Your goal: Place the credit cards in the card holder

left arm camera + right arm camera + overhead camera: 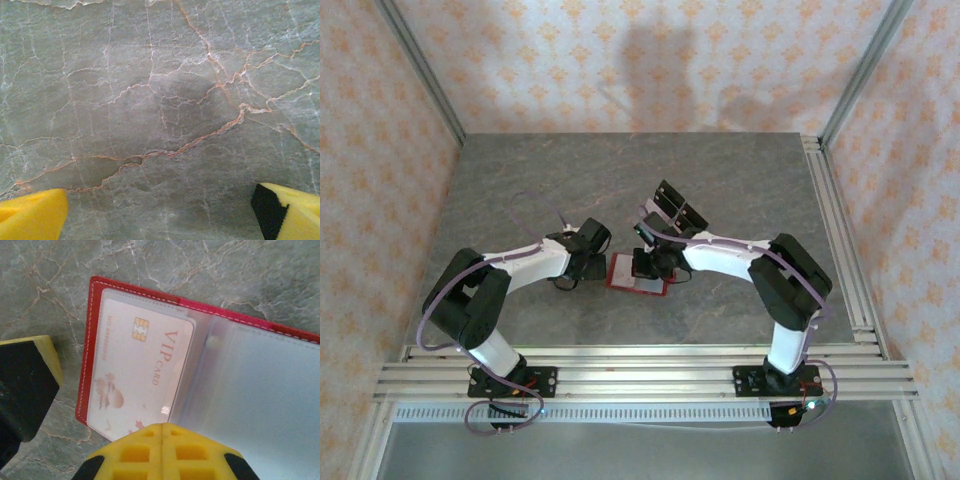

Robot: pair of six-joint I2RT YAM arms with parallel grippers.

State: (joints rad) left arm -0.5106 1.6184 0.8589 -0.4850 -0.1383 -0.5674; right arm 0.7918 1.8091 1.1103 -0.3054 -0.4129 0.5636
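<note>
Marble tabletop (620, 170): left fingers (30, 215) spread, right fingers (145, 452) pressed together over card holder (260, 390).

Wallet: the small red fold-over card holder (637, 275) is lying open on the grey marbled table (570, 180), under the right gripper (650, 262).
Card: a pale pinkish rectangular credit card (135, 370) is sitting inside its pocket.
Behind: seemingly a rack of black cards (678, 210) is standing.

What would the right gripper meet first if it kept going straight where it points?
Likely the open card holder: the shut right gripper points at the credit card sleeved inside it; depth unclear.
</note>
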